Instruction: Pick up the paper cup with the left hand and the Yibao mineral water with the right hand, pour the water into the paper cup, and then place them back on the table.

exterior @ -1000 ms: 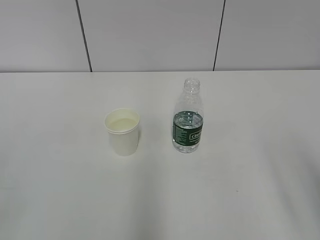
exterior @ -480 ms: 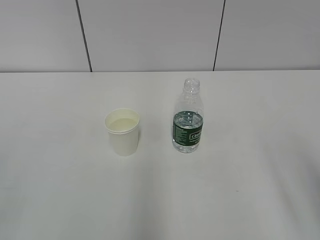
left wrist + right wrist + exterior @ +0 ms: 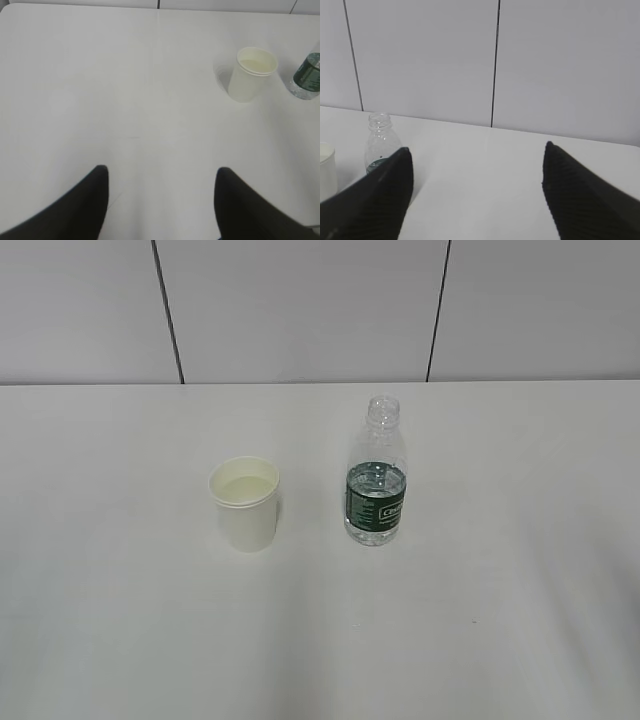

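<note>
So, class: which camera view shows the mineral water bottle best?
The exterior view: the Yibao mineral water stands whole and upright, green label readable. The left wrist view catches only its lower part at the right edge; the right wrist view shows its neck and shoulder behind a finger.

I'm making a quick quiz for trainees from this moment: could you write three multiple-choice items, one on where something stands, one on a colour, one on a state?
1. In the exterior view, where does the paper cup stand relative to the Yibao mineral water?
A. To its left, apart from it
B. To its right, touching it
C. Behind it, hidden

2. What colour is the bottle's label?
A. Red
B. Dark green
C. Yellow

3. How does the bottle stand?
A. Lying on its side
B. Upright on the table, no cap
C. Held tilted over the cup

Answers:
1. A, bare table shows between cup and bottle.
2. B, the band is dark green with white lettering.
3. B, it rests upright with its neck open, and the left gripper and right gripper are both open and hold nothing.
</note>
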Controlling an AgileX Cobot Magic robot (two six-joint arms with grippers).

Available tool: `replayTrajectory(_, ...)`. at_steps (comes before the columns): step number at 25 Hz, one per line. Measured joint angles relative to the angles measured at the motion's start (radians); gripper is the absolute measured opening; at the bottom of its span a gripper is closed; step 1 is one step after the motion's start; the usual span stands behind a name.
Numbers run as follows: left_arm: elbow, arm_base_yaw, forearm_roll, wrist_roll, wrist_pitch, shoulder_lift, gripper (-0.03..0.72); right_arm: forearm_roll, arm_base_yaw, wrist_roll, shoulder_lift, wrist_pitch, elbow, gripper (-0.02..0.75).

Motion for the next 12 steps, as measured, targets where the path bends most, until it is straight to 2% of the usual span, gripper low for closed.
replayTrajectory(12, 0.000, 0.000, 0.000, 0.000, 0.000, 0.000, 0.458, 0.000, 0.000, 0.000, 0.000, 0.000, 0.000, 0.592)
